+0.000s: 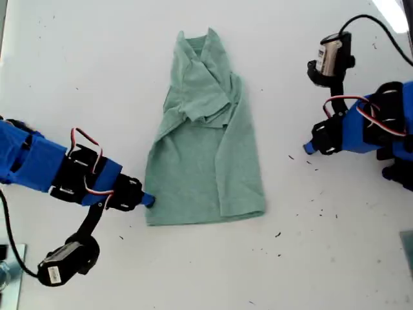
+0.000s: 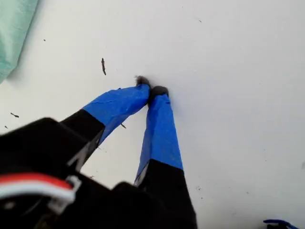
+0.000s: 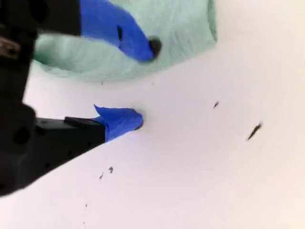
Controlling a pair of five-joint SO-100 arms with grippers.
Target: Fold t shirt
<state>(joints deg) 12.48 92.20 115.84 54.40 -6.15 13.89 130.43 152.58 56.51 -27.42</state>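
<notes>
With the shirt (image 1: 205, 139) lying half folded in the table's (image 1: 77, 64) middle, our second gripper (image 3: 143, 83) stands open at its lower corner, ready to pinch there, while our first gripper (image 2: 151, 89), closed and empty, waits well apart.

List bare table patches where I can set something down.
Free: white table below the pale sage-green cotton t-shirt, toward the exterior view's lower right; also the exterior view's upper left, above my second end effector. Crowded: the shirt corner at that end effector, and around my first end effector.
</notes>
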